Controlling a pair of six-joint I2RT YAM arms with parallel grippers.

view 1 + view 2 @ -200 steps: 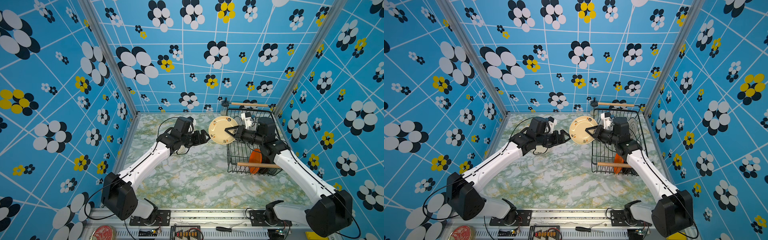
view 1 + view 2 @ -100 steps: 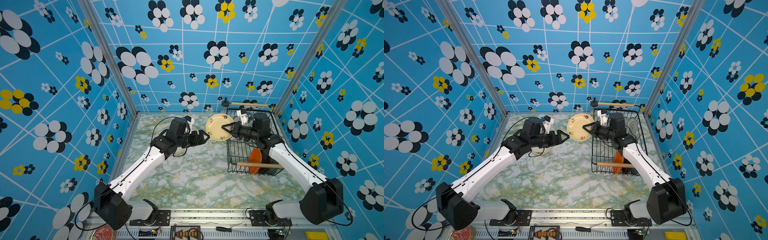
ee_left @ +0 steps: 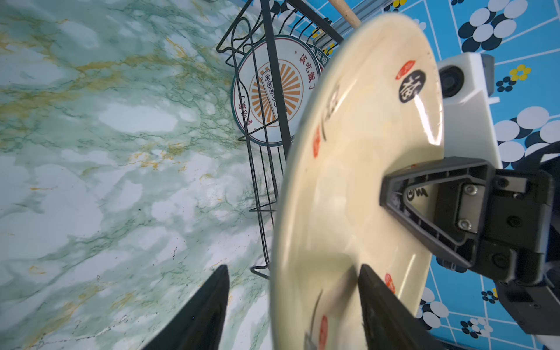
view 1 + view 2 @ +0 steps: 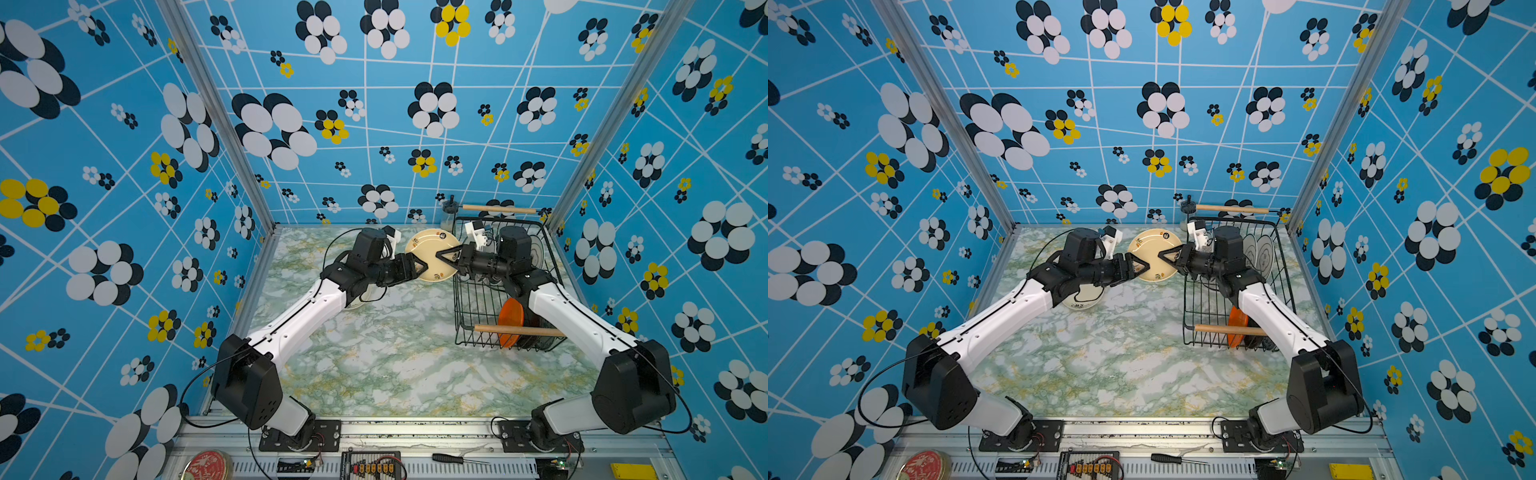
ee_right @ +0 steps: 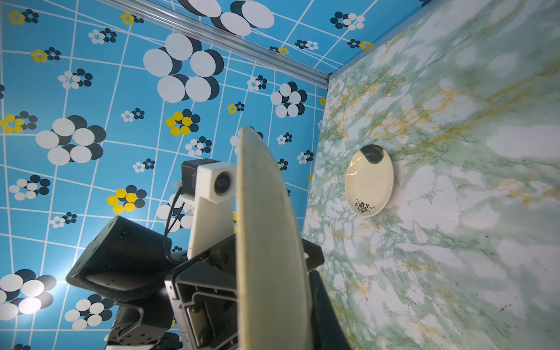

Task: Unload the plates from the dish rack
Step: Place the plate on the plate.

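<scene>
Two grippers meet at one cream plate [image 4: 430,245] beside the dish rack [image 4: 467,307]. Right gripper [image 4: 439,254] pinches its rim; left gripper [image 4: 423,266] spread, straddling the opposite rim, unclamped.

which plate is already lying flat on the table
The small cream plate with the black flower sprig. The red-stamped cream plate is held upright midair; the others stand in the dish rack.

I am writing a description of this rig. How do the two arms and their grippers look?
The left arm and right arm have white links with bulky black joint housings. The left gripper and right gripper are black, with pointed triangular fingers. A white camera mount sits at each wrist, and thin black cables loop alongside.
</scene>
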